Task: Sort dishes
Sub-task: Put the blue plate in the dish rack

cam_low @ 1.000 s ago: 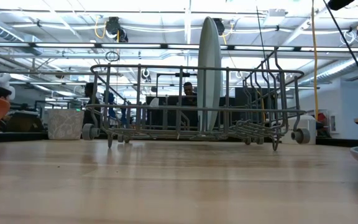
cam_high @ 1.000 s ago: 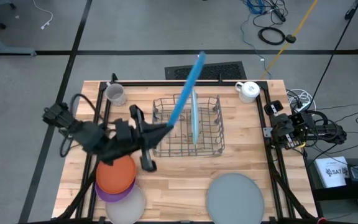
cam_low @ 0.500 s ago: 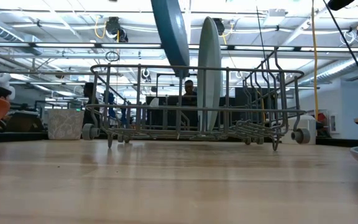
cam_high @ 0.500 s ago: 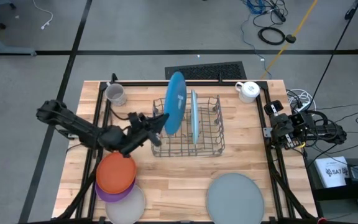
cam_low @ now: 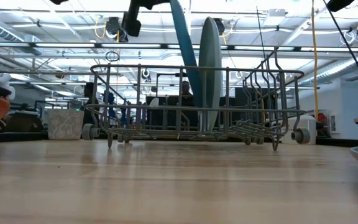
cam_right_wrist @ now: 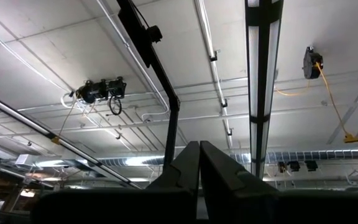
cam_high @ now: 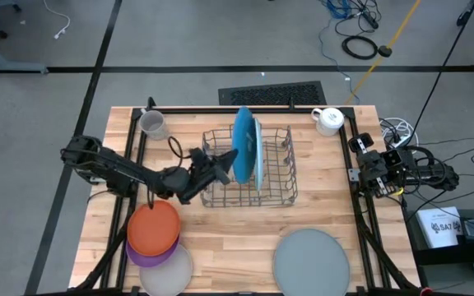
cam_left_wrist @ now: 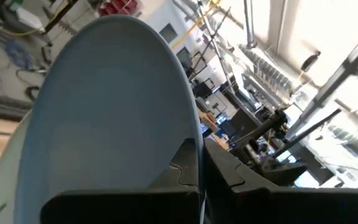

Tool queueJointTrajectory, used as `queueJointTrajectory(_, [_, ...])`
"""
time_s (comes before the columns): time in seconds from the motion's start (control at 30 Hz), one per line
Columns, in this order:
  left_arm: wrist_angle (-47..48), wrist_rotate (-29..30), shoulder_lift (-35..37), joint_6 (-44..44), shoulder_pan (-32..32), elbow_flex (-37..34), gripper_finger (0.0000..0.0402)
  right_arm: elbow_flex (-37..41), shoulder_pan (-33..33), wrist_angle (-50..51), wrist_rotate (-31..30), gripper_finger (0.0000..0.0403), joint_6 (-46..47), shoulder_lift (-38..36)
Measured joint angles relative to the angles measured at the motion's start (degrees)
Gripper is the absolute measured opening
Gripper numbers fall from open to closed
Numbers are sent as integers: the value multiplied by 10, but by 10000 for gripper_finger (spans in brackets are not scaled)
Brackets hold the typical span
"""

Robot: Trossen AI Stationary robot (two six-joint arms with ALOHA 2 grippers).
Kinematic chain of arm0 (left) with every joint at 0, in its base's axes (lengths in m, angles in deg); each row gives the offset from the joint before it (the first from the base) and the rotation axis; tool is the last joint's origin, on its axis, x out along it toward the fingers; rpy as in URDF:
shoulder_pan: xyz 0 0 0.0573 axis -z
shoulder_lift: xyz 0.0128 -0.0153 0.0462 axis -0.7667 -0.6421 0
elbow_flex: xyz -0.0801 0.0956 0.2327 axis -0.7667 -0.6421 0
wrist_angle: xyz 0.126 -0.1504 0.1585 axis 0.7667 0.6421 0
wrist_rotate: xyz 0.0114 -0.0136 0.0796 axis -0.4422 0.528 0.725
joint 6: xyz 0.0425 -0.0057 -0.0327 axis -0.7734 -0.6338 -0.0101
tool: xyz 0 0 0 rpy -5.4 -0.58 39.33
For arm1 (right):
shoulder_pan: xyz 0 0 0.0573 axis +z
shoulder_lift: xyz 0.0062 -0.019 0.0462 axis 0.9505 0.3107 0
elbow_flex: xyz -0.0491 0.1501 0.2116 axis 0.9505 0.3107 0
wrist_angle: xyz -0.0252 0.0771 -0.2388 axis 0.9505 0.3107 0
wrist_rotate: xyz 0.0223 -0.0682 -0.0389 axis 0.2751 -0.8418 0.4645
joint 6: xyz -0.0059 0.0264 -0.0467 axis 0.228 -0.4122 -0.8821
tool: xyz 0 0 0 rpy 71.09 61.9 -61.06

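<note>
One blue plate (cam_high: pixel 243 152) pinched in left tool (cam_high: pixel 223 167), frame centre, half-lowered into rack (cam_high: pixel 275 187) beside pale plate (cam_high: pixel 257 156); next: seating, releasing.

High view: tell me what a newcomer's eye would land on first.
The blue plate held on edge over the wire rack at the table's middle, pinched by the left gripper beside a paler plate already slotted there. Next, the orange plate topping a stack at the near left, and the grey plate lying alone at the near right.

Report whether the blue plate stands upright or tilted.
Tilted: the blue plate leans beside the upright light plate, held by the left pincer.
</note>
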Motion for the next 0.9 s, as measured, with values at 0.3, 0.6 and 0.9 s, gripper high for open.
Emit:
queueJointTrajectory(0.3, [-2, 61, -27, 38, 3, 0, 0, 0, 0, 0, -2, 9, -10, 0])
queueJointTrajectory(0.6, [-5, 108, -27, 23, 20, 1, 0, 0, 0, 0, -2, 9, -10, 0])
queueJointTrajectory(0.9, [-119, 94, -26, -80, 31, 1, 0, 0, 0, 0, -2, 9, -11, 0])
